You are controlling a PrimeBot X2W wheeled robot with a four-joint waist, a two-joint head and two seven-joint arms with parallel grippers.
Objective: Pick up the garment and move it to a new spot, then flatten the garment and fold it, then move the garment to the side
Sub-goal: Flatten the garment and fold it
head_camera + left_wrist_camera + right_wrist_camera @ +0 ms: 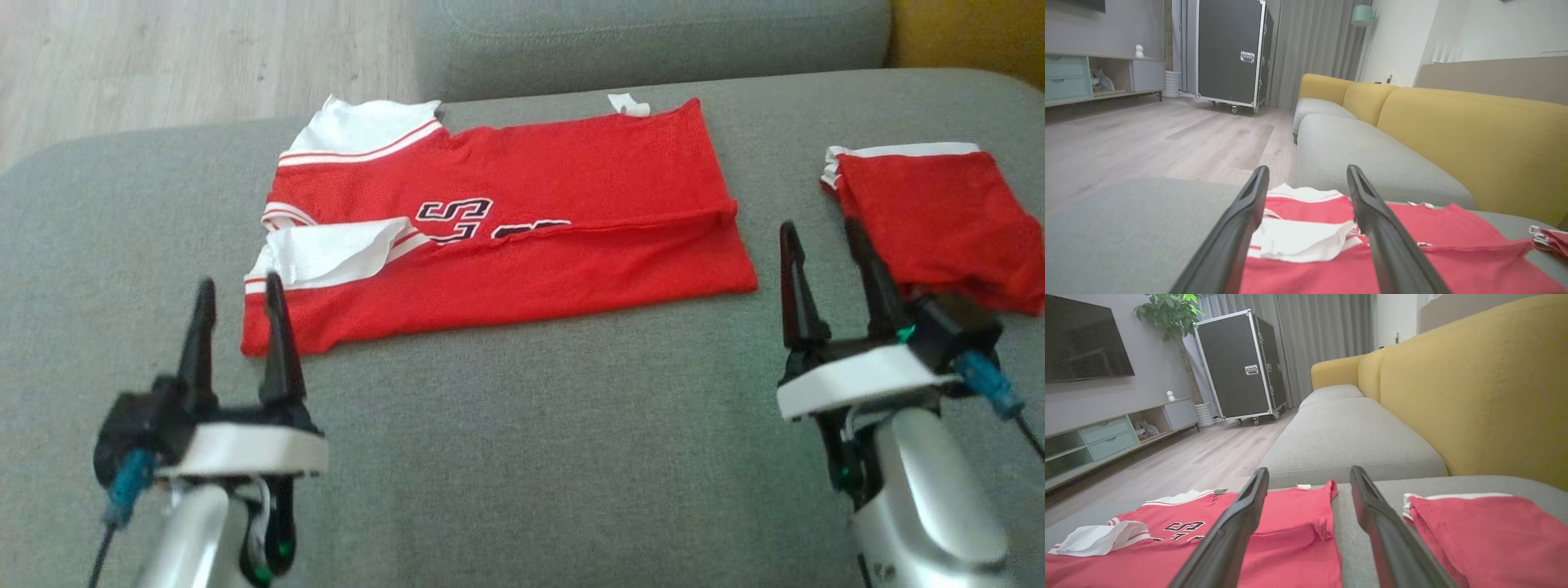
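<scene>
The grey seat cushion (522,457) spreads under and ahead of both my grippers. On it the red jersey (555,171) lies flat, just ahead of my left gripper (239,282) and ahead and inward of my right gripper (820,224), with its near long side looking turned up over the body. Both my pairs of fingers stand wide apart and neither has hold of anything.

I judge the jersey to be light, thin mesh. It looks limp and a little slick, so it is likely to sag and slip out of its fold if I lift it by a single point. I'd pinch through both layers at the two near corners, one per gripper, keeping my fingers low to the cushion.

A smaller folded red piece (939,212) lies just beyond and outward of my right gripper, apart from the jersey. The white sleeve (335,249), flopped over just past my left fingertips, may drag open.
</scene>
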